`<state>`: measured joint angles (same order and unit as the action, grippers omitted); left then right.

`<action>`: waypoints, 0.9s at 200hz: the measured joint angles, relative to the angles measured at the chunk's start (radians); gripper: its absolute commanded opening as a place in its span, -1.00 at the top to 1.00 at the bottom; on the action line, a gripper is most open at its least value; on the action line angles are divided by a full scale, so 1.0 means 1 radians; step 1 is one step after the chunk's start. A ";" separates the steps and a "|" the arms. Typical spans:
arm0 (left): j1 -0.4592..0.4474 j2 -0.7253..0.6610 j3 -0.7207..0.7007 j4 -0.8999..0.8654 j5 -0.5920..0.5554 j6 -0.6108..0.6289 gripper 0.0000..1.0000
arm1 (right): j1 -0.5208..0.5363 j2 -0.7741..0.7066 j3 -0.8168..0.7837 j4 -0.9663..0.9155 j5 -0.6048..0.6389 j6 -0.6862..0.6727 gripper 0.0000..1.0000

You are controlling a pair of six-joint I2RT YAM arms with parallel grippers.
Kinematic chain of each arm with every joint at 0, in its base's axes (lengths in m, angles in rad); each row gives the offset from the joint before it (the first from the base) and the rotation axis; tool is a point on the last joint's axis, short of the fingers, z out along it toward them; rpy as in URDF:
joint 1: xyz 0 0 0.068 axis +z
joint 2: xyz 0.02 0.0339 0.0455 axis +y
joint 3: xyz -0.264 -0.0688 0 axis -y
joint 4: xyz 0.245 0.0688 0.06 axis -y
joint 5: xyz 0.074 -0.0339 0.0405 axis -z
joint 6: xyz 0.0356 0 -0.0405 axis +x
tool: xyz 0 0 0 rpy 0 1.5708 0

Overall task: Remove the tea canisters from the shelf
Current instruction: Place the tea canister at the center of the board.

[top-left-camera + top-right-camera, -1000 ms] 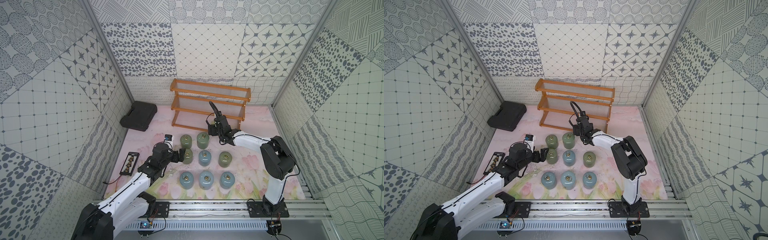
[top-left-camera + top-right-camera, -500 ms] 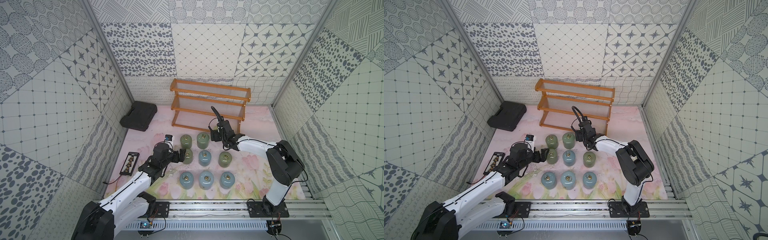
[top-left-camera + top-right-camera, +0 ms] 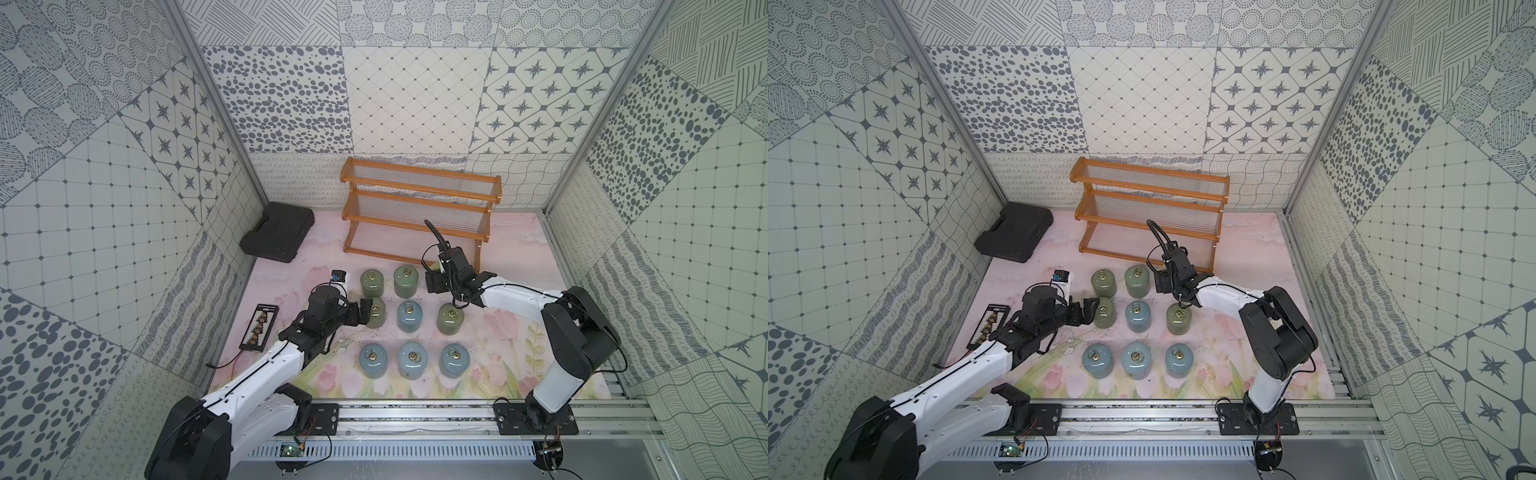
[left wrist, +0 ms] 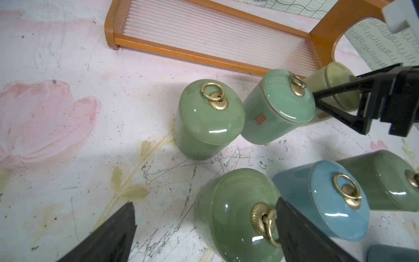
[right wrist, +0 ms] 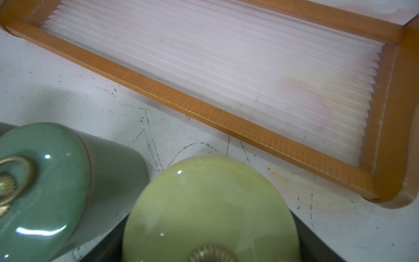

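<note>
Top views, left to right: left pincer [image 3: 366, 312] gapes wide, fingers flanking a sage canister [image 3: 378, 319], no grip. Eight canisters [image 3: 409, 316] stand on the counter [image 3: 498, 257], centre frame. Shelf [image 3: 415, 208], upper centre, is bare. Right pincer [image 3: 435, 282] clamps the cream canister [image 5: 210, 204] by the shelf's right foot; only its release seems outstanding.

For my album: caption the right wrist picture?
The cream canister gripped by the right pincer, a green canister beside it, the shelf behind.
</note>
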<state>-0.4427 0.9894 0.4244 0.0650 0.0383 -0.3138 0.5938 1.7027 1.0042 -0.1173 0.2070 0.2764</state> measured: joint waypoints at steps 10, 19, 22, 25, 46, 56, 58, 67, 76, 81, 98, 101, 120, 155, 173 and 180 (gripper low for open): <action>0.000 0.004 0.000 0.000 0.000 0.000 -1.00 | -0.001 -0.005 -0.003 -0.010 -0.003 0.000 -0.56; 0.000 0.006 0.000 0.000 0.000 -0.001 -1.00 | -0.003 -0.006 -0.005 -0.016 -0.006 0.000 -0.56; 0.000 0.007 0.000 0.000 0.000 -0.001 -0.99 | -0.004 -0.006 -0.006 -0.016 -0.006 0.000 -0.56; 0.000 0.008 0.000 0.000 0.001 -0.001 -0.99 | -0.005 -0.006 -0.006 -0.016 -0.007 0.000 -0.56; 0.000 0.012 0.000 0.001 0.001 -0.002 -0.99 | -0.006 -0.009 -0.006 -0.021 -0.018 -0.001 -0.56; 0.000 0.013 0.000 0.002 0.001 -0.002 -1.00 | -0.007 -0.011 -0.006 -0.027 -0.022 -0.002 -0.56; 0.000 0.013 0.000 0.002 0.001 -0.003 -0.99 | -0.007 -0.012 -0.006 -0.029 -0.023 -0.003 -0.56; 0.000 0.014 0.000 0.002 0.001 -0.005 -0.99 | -0.007 -0.014 -0.006 -0.037 -0.024 -0.005 -0.56; 0.000 0.016 0.000 0.003 0.001 -0.006 -0.99 | -0.007 -0.016 -0.006 -0.044 -0.026 -0.006 -0.56; 0.000 0.018 0.000 0.003 0.001 -0.007 -1.00 | -0.008 -0.016 -0.006 -0.046 -0.027 -0.008 -0.56; 0.000 0.021 0.000 0.004 0.001 -0.008 -0.99 | -0.012 -0.016 -0.006 -0.047 -0.033 -0.016 -0.56; 0.000 0.021 0.000 0.004 0.001 -0.009 -0.99 | -0.012 -0.016 -0.006 -0.048 -0.034 -0.018 -0.56; 0.000 0.025 0.000 0.005 0.002 -0.011 -0.99 | -0.013 -0.016 -0.006 -0.048 -0.042 -0.023 -0.57; 0.000 0.031 0.000 0.007 0.003 -0.016 -0.99 | -0.018 -0.016 -0.004 -0.051 -0.052 -0.024 -0.60; 0.000 0.037 0.000 0.007 0.003 -0.018 -0.99 | -0.021 -0.016 -0.002 -0.056 -0.060 -0.026 -0.60; 0.000 0.040 0.000 0.007 0.003 -0.019 -0.99 | -0.022 -0.016 -0.001 -0.060 -0.064 -0.027 -0.61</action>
<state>-0.4427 1.0298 0.4248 0.0723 0.0418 -0.3325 0.5716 1.6867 1.0035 -0.1768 0.1432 0.2497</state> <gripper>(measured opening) 0.996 0.865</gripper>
